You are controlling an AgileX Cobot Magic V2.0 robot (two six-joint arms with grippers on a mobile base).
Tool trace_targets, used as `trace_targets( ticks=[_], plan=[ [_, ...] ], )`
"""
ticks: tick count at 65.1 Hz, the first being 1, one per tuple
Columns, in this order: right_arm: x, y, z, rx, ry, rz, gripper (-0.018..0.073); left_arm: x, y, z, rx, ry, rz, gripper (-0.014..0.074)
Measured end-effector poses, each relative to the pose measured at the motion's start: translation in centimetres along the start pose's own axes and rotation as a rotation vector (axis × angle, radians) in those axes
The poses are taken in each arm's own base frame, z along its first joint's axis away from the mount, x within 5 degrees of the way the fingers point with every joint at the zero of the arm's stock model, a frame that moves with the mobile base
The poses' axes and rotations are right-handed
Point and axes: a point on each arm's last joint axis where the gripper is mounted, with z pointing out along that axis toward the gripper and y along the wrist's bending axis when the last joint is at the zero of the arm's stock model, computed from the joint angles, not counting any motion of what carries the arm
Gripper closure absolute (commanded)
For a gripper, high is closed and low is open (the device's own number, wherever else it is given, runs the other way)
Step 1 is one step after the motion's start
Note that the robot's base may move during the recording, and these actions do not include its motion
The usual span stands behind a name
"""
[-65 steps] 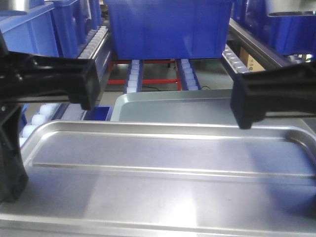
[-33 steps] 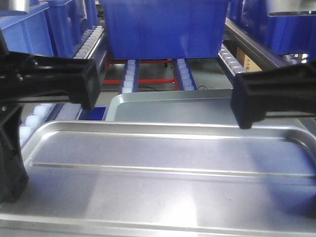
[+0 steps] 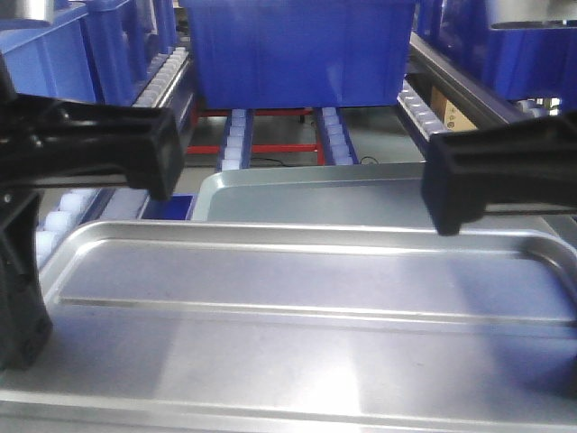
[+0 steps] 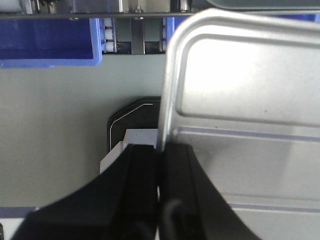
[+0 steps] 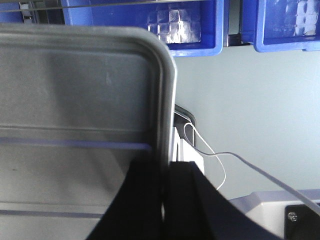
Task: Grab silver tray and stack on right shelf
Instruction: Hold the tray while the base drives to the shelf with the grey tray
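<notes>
Item: shiny rectangular ridged silver tray [image 3: 297,307], hanging crosswise between both arms, long axis running left to right. The left gripper [image 4: 161,165] and right gripper [image 5: 165,172] are pinching its opposite short rims, jaws closed on metal. Ahead: a duller grey plain tray [image 3: 315,194] and a blue plastic bin [image 3: 297,54] are sitting. The right shelf's white roller rail [image 3: 419,104] is lying front-right, beside the bin.

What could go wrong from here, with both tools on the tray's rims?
1. The left tool and right tool each pinch only the thin rim of the shiny ridged silver metal tray; it could slip or tilt.
2. The duller grey plain tray lies ahead; the front edge may catch it.
3. A thin white cable by the right tool might snag.
</notes>
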Motion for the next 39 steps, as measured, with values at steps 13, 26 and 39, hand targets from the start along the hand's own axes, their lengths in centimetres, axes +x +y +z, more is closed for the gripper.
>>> trace_targets(
  ticks=[13,26,39],
  plan=[
    [-0.02,-0.01,0.0,0.001,-0.002,-0.001,0.0501,0.0,0.0,0.0,0.0,0.0,0.0,0.0695],
    [-0.13,-0.02,0.0,0.002,-0.015,-0.007,0.0501,0.01,0.02,0.0,-0.002,0.001,0.0,0.0695],
    [-0.17,-0.01,0.0,0.001,-0.019,-0.008,0.0501,-0.03,-0.04,-0.04,0.003,-0.002,0.021,0.0695]
  ],
)
